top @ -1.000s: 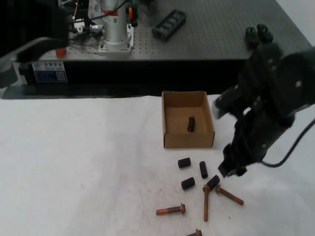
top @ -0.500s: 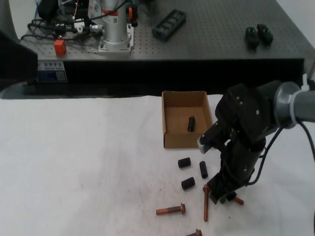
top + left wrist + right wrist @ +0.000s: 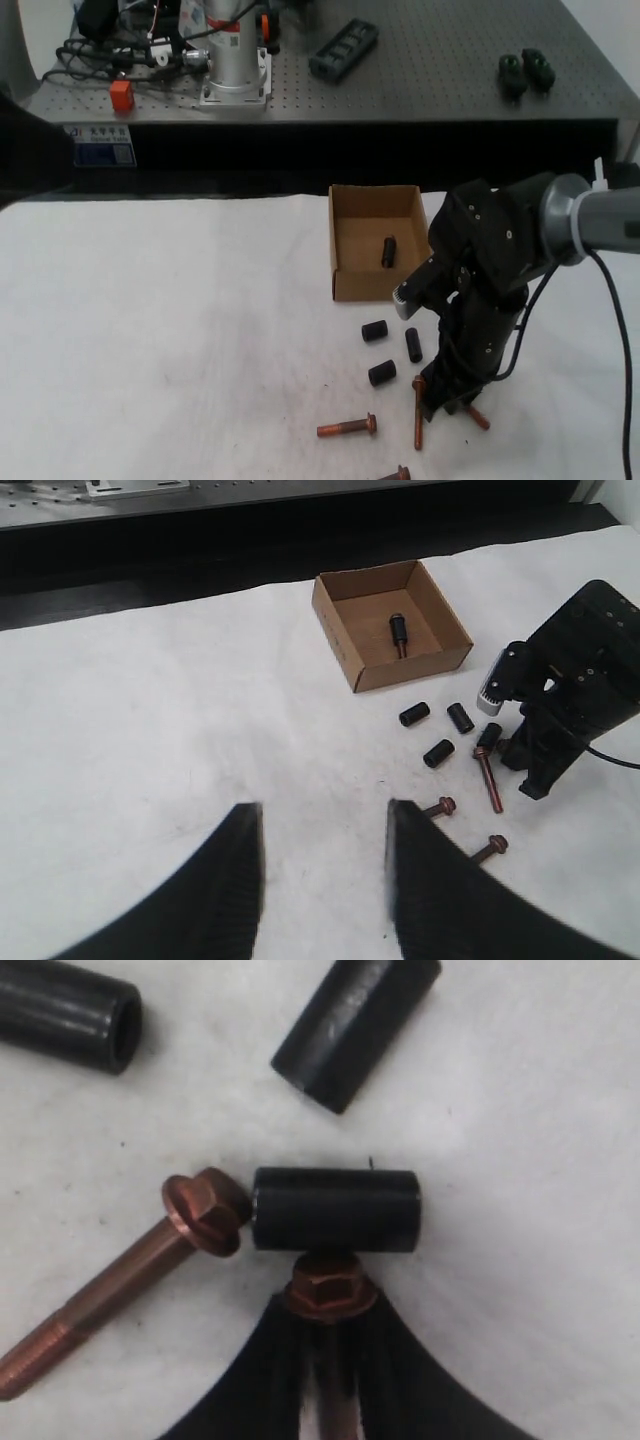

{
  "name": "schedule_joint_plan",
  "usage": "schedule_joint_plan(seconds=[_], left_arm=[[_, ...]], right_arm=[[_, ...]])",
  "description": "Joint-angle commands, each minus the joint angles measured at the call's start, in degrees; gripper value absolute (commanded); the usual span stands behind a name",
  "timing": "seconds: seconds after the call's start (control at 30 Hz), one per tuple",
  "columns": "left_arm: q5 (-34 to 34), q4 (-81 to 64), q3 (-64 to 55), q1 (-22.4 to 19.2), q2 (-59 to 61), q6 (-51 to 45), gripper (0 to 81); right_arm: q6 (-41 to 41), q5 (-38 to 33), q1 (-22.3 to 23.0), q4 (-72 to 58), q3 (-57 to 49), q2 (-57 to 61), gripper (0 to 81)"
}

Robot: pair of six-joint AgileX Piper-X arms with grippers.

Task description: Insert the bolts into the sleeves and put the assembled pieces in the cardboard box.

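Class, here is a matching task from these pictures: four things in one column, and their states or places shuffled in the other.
1 cardboard box
2 left gripper
3 right gripper
4 loose sleeves

A shut on a bolt
B lying on the white cloth
C open
D holds one assembled piece

Pairs: 1-D, 2-C, 3-A, 4-B

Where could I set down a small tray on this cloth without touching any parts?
The white cloth left of the open cardboard box is bare right across. The box's near side is crowded: black cylindrical sleeves, copper hex-head bolts and the right tool sit close together.
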Motion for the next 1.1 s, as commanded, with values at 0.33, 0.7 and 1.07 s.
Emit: schedule_joint_plan(seconds=[0.33, 0.7, 1.07], left_arm=[[0.23, -0.23, -0.18, 0.12, 0.31, -1.01, 29.3], [9.66, -1.83, -0.18, -0.12, 18.71, 6.95, 29.3], [8.77, -23.46, -1.86, -10.32, 46.08, 23.43, 29.3]], right_arm=[[10.80, -3.10, -0.40, 1.42, 0.47, -0.07, 0.1], [23.98, -7.55, -0.54, 2.04, 0.47, -19.70, 0.1], [27.28, -7.54, -6.42, 5.30, 0.47, -33.62, 0.1]])
